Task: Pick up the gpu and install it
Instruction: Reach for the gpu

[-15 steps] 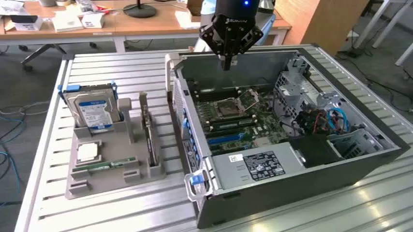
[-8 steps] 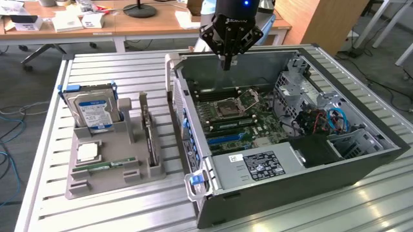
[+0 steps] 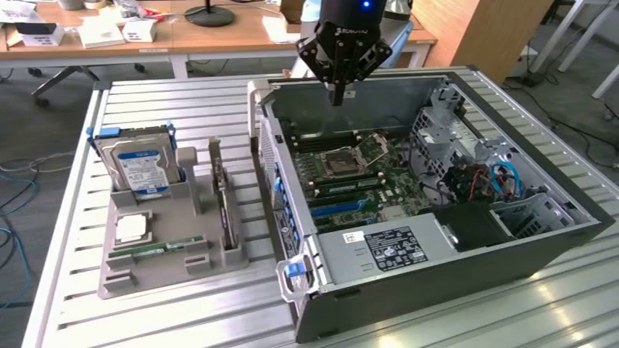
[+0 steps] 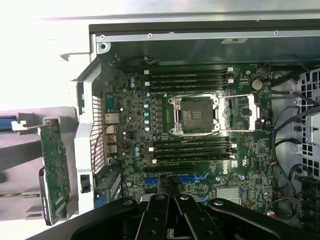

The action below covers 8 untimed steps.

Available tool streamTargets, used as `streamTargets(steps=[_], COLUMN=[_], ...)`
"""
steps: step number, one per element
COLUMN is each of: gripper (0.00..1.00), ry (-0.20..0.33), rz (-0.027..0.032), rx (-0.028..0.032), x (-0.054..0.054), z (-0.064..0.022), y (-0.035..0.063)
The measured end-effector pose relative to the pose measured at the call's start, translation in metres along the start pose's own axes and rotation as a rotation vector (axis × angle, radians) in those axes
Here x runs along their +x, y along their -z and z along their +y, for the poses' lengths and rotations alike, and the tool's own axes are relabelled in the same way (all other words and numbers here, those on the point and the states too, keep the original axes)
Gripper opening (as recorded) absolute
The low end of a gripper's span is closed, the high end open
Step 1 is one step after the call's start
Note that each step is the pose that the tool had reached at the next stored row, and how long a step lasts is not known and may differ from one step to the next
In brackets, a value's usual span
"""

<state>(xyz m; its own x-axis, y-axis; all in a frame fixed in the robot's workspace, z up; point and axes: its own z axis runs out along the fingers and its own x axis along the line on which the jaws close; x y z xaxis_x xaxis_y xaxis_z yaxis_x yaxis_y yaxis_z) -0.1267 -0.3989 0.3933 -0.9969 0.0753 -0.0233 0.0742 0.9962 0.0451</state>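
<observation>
Gpu (image 3: 225, 201) standing on its long edge in a slot of the grey holder tray (image 3: 145, 279), on the side of the tray nearest the computer case (image 3: 435, 286). It is untouched and well apart from the gripper (image 3: 338, 98).

The gripper is clenched, fingers pressed together on nothing. It hangs above the open case near its far wall, over the motherboard (image 4: 130, 130). In the wrist view its tips overlap the blue expansion slots (image 4: 192, 178).

On the motherboard:
- The CPU socket (image 4: 192, 114) is open, with its retention frame swung aside.
- Rows of black memory slots (image 4: 190, 79) run on either side of the socket.

Elsewhere in the case:
- A power supply (image 3: 387, 246) with a white label lies at the near end.
- Blue cables (image 3: 505, 181) curl by the drive bays toward the exterior view's right.

In the holder tray, to the exterior view's left of the gpu:
- A hard drive (image 3: 142, 170) with a blue-white label stands upright.
- A processor chip (image 3: 130, 228) and a slim green RAM stick (image 3: 159, 248) lie flat closer to the camera.

Tray and case both rest on a slatted aluminium table (image 3: 193, 319), with wooden desks (image 3: 193, 32) behind it.
</observation>
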Motion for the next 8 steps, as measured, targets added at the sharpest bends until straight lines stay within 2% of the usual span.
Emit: streamTargets(steps=[8], gripper=[0.11], ry=[0.0], rz=[0.0], rx=[0.0], x=[0.014], z=[-0.001], y=[0.0004])
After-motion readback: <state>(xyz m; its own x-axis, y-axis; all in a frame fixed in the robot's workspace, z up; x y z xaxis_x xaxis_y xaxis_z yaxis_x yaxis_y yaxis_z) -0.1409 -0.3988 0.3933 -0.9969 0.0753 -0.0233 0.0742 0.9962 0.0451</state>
